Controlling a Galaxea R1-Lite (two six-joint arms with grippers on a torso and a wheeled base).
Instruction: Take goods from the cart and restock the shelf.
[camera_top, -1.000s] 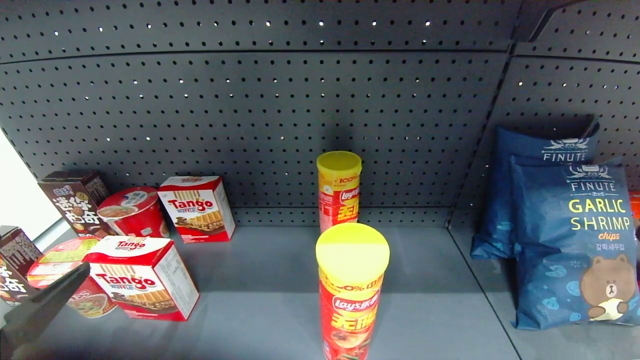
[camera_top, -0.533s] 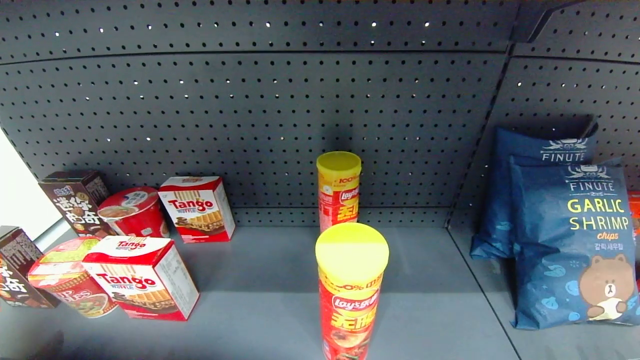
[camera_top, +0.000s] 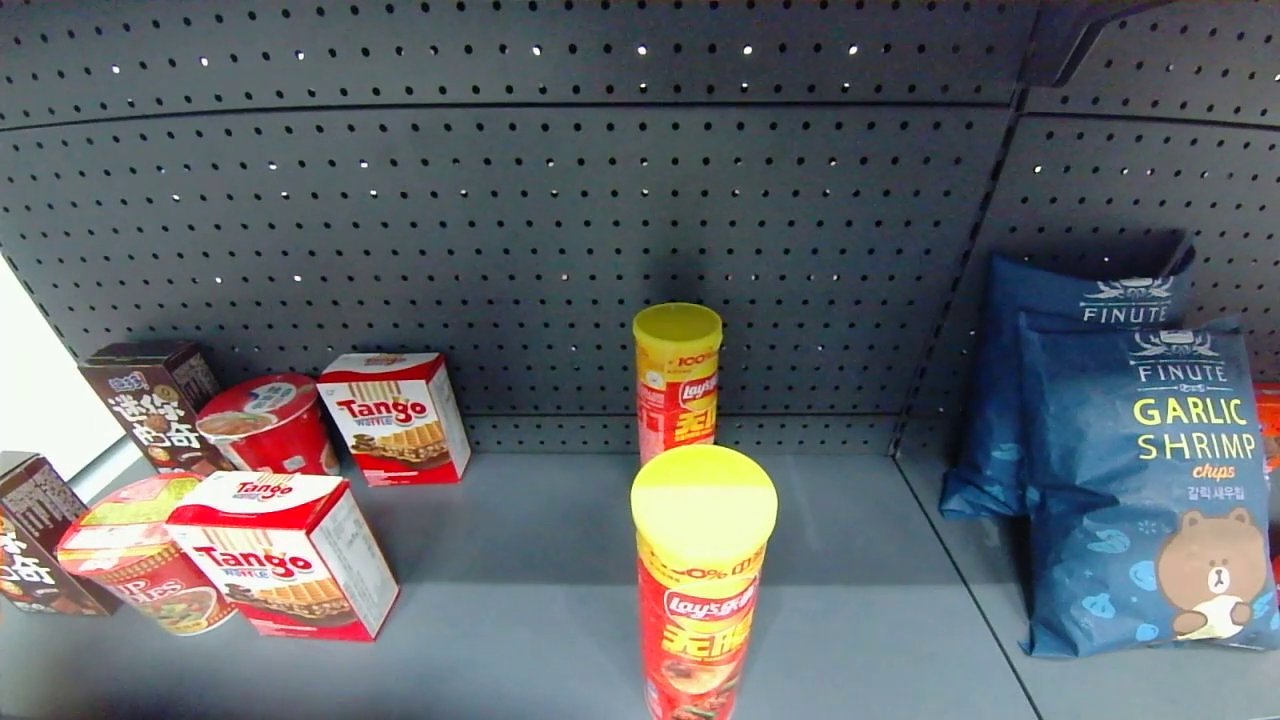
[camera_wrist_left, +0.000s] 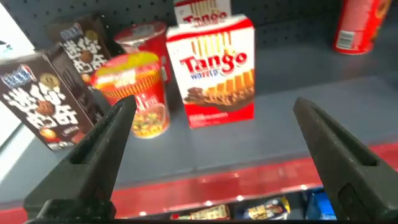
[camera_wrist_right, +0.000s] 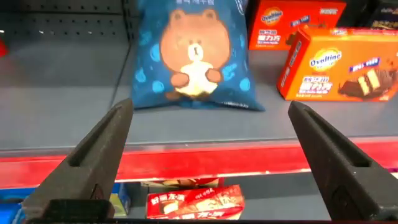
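Note:
A grey shelf holds snacks. At its left stand two red wafer boxes, noodle cups and brown chocolate boxes. Two yellow-lidded chip cans stand one behind the other in the middle. Blue shrimp chip bags lean at the right. My left gripper is open and holds nothing, in front of the shelf edge facing a wafer box and a noodle cup. My right gripper is open, with nothing between its fingers, facing a blue chip bag.
A perforated back panel closes the shelf behind. Orange cake boxes sit beside the blue bag. A red strip runs along the shelf front, with more packets on the level below. Bare shelf lies between the wafer boxes and the cans.
A dark finger of my left gripper stood at the lower left of the head view one second ago; it has since drawn back out of that view. The goods have not moved.

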